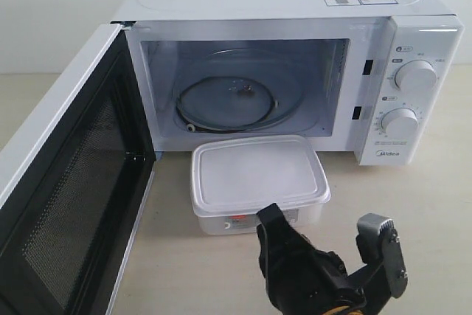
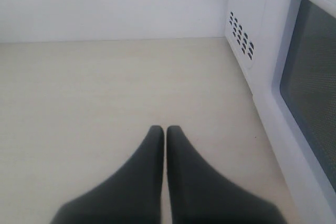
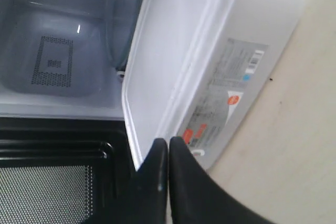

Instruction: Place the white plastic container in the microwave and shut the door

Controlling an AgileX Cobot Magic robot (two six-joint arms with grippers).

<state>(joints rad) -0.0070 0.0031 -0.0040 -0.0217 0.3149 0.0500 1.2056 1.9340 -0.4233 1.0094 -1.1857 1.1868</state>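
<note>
The white plastic container point(image 1: 254, 178) sits lid-up on the table just in front of the microwave point(image 1: 295, 5), whose cavity holds only the glass turntable point(image 1: 236, 97). The door point(image 1: 66, 189) is swung wide open at the left. My right gripper point(image 1: 270, 215) is shut, its tips at the container's labelled front side; the right wrist view shows the tips point(image 3: 168, 141) by the container point(image 3: 178, 51) near the red label point(image 3: 233, 99), and I cannot tell whether they touch. My left gripper point(image 2: 165, 128) is shut on nothing above bare table, outside the door point(image 2: 310, 93).
The open door's black inner frame point(image 3: 52, 145) lies well to the left of my right gripper's fingers. Two knobs point(image 1: 414, 75) are on the microwave's right panel. Vent holes point(image 2: 240, 34) mark the microwave's side wall. Pale tabletop point(image 1: 413, 197) extends to the container's right.
</note>
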